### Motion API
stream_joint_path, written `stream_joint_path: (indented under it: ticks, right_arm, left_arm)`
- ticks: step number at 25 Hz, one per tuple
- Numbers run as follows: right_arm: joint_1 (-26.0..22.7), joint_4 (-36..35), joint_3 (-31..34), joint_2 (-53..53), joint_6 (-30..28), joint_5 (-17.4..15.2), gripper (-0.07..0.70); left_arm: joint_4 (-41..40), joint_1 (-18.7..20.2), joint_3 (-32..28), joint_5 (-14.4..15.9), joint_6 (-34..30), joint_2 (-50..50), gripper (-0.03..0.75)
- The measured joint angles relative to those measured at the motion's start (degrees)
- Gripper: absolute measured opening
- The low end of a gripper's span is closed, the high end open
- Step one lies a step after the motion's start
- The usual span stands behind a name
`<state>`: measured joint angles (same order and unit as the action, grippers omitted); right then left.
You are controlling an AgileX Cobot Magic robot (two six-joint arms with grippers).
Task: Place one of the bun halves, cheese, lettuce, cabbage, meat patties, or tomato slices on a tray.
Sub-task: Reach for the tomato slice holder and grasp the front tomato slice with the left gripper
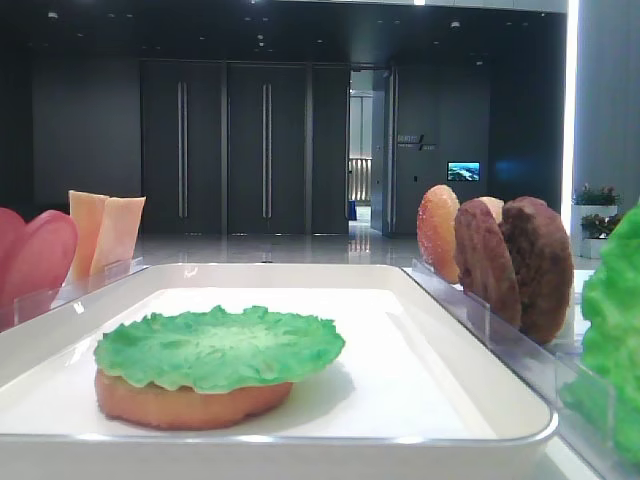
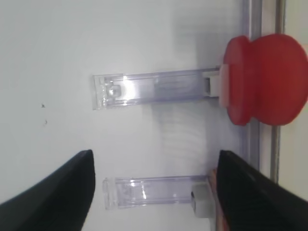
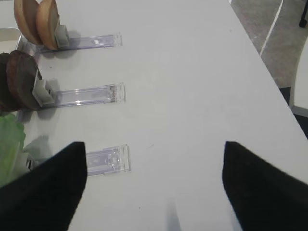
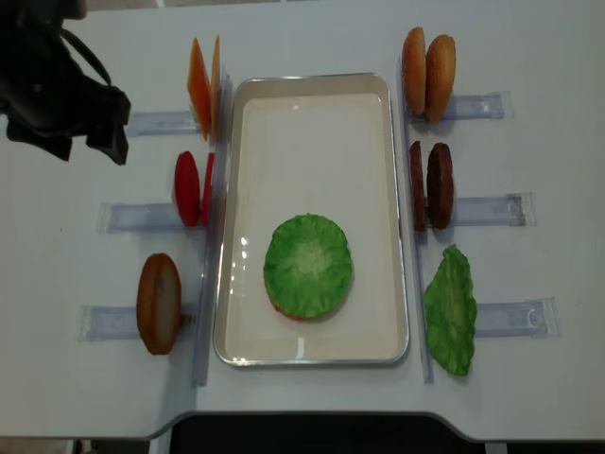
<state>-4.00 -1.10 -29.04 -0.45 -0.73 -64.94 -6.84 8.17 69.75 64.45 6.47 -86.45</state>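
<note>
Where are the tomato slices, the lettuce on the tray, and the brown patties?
tomato slices (image 4: 187, 187): overhead view, middle of the left red disc.
lettuce (image 4: 308, 265): overhead view, centre of the leaf.
patties (image 4: 439, 185): overhead view, middle of the right patty.

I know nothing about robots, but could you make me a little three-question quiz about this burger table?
1. True or false: the lettuce on the tray lies on top of a bun half.
2. How many meat patties stand in the rack right of the tray?
3. Which sits nearest the left hand: A the tomato slices, B the spare lettuce leaf, C the meat patties?

Key: 1 true; 2 two; 3 A.
</note>
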Motion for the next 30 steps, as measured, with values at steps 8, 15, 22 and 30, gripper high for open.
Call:
stream_joint_path:
  ticks: [8,15,22,30]
  right_arm:
    - [0.0,0.0,0.0,0.0,0.0,0.0,0.549]
    - [0.0,0.0,0.0,0.0,0.0,0.0,0.549]
    - [0.0,0.0,0.0,0.0,0.0,0.0,0.549]
    - [0.0,0.0,0.0,0.0,0.0,0.0,0.549]
  left_arm:
    - [-0.5,7.2,0.0,-2.4,7.8,-0.8,0.597]
    - [-0.7,12.7,0.3,-4.1,12.7,-5.8,0.597]
    - [1.4,13.2,6.0,-3.8,13.5,-11.5,0.597]
    - [4.2,13.4,10.2,-0.5,13.5,-17.1,0.597]
